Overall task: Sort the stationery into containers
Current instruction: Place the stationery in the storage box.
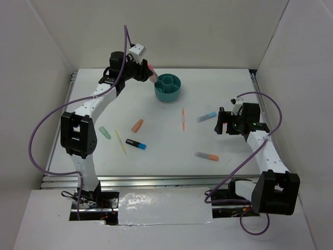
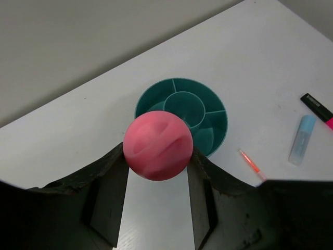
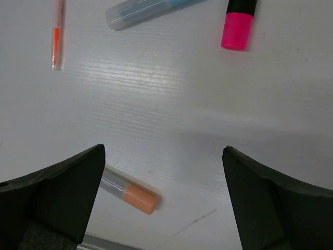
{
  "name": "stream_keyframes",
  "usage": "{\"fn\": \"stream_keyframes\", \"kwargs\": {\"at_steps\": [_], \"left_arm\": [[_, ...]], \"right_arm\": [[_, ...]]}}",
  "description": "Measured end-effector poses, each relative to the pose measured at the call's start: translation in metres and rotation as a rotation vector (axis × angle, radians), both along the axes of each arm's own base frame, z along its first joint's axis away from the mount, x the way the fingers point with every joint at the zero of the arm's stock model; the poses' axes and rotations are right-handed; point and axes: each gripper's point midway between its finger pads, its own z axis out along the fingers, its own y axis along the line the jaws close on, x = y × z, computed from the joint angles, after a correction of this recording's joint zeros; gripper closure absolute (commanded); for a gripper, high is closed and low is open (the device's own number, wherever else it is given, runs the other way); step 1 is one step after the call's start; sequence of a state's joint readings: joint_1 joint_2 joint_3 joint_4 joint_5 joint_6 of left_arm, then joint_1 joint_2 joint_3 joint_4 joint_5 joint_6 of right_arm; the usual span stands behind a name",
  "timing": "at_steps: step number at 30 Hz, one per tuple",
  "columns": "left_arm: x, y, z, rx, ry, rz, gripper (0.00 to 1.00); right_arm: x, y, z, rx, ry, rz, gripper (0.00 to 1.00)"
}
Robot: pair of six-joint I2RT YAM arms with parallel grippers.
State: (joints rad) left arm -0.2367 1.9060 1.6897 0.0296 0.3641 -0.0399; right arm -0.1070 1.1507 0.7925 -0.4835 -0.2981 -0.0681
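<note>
The left gripper [image 2: 158, 164] has its fingers [image 2: 112, 177] clamped on a pink stub [image 2: 157, 145] (seen end-on), raised just beside the teal organizer [image 2: 208, 138]. The right gripper [image 3: 164, 151] hangs with fingers [image 3: 67, 187] spread wide and holding nothing. Under it on the table [image 3: 171, 104] lie a grey-and-orange stub [image 3: 130, 191], a pink marker [image 3: 237, 31], a pale blue marker [image 3: 145, 9] and a thin orange pen [image 3: 57, 36].

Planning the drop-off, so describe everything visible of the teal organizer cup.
The teal organizer cup is round and plastic-looking, with a centre well ringed by compartments split by radial walls; those in view look empty. It stands upright on the white table, far side. The left gripper, holding a pink piece, hangs by its rim.
</note>
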Motion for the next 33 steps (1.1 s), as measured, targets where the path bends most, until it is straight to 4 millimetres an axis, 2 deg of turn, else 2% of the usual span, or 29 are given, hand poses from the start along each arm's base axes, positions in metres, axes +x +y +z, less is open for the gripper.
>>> {"fn": "stream_keyframes", "kwargs": {"at_steps": [4,8,14,22,29,33], "left_arm": [[0.009,-0.023,-0.008,-0.017,0.013,-0.03,1.0],[0.016,-0.044,-0.006,-0.019,-0.005,-0.055,1.0],[0.021,-0.065,-0.002,-0.023,-0.028,-0.076,1.0],[0.031,-0.074,-0.014,-0.004,-0.02,-0.057,1.0],[0.041,-0.074,-0.037,0.034,0.019,-0.034,0.99],[0.044,-0.077,-0.041,0.044,0.022,-0.036,0.98]], "right_arm": [[0.001,-0.001,0.0,-0.003,-0.002,-0.003,0.0],[0.001,-0.001,0.0,-0.005,-0.002,-0.004,0.0],[0.003,-0.001,-0.001,-0.005,-0.004,-0.004,0.0],[0.004,-0.001,-0.004,-0.004,0.002,-0.004,0.0],[0.004,-0.001,-0.004,-0.001,0.002,-0.002,0.0],[0.004,-0.001,-0.004,0.002,0.003,-0.004,0.0]]}}
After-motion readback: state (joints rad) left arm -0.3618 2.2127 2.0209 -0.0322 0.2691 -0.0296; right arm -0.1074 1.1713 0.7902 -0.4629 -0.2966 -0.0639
